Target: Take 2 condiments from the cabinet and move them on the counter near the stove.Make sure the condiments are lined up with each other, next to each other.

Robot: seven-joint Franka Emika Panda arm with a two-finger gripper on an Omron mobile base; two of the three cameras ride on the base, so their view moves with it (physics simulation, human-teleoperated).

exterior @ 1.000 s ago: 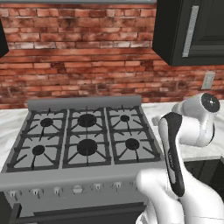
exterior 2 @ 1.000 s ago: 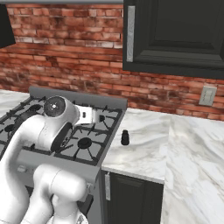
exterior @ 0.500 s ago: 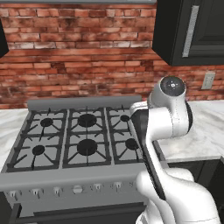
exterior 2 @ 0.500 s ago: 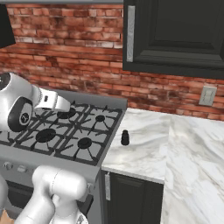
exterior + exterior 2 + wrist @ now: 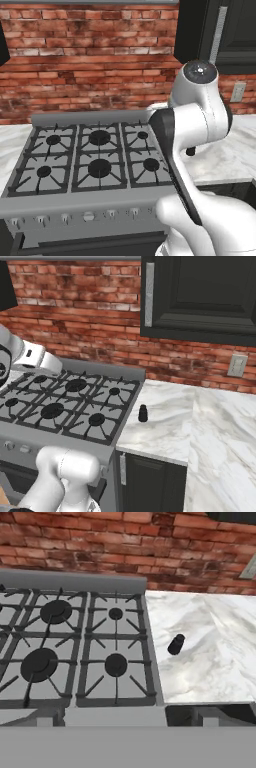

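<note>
One small black condiment bottle [image 5: 143, 413] stands upright on the white marble counter [image 5: 170, 421], just right of the stove's [image 5: 65, 406] right edge. From the hand camera, which looks down from above, the bottle [image 5: 175, 644] sits beside the near right burner. In the left base view my white arm hides most of the bottle [image 5: 190, 151]. The near-black cabinet [image 5: 205, 296] hangs above the counter, and its door with the silver bar handle [image 5: 149, 293] looks closed. A second condiment is out of view. My arm's upper links [image 5: 200, 115] rise over the stove's right side.
A red brick wall [image 5: 75, 311] runs behind the stove and counter, with a wall outlet [image 5: 236, 365] to the right. Dark base cabinets [image 5: 150, 481] sit under the counter. The marble [image 5: 225, 446] continues far to the right of the bottle.
My arm has swung up and back, moving leftward across the stove in the right base view. The bottle on the counter has stayed put.
</note>
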